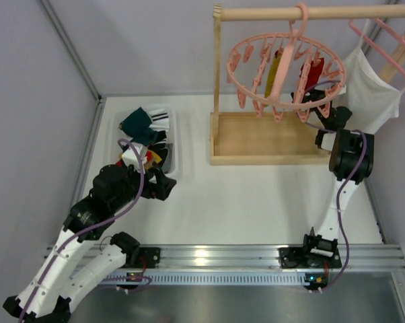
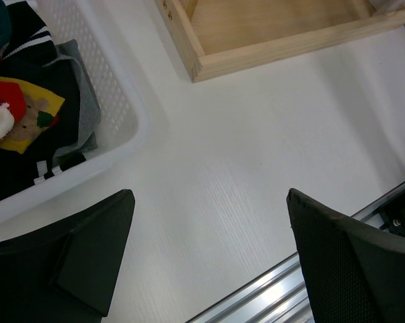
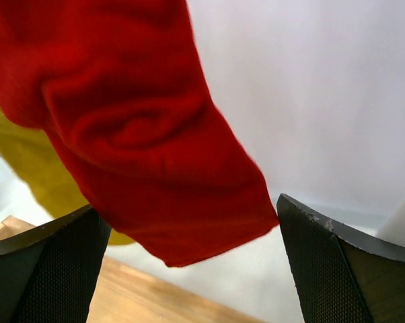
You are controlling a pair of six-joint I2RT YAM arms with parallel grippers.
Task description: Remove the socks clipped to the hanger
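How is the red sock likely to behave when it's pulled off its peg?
Probably floppy: the red sock hangs in soft folds. Likely light, since a small peg holds it up. The hanger hangs only by its hook, so it may swing when tugged.

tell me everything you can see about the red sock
The red sock is plain, soft fabric, creased and limp. It hangs from the round pink hanger, on the ring's right side in the top view. Its lower end dangles between the right gripper's open fingers, not clamped; whether it brushes them is unclear. A mustard sock hangs to its left.
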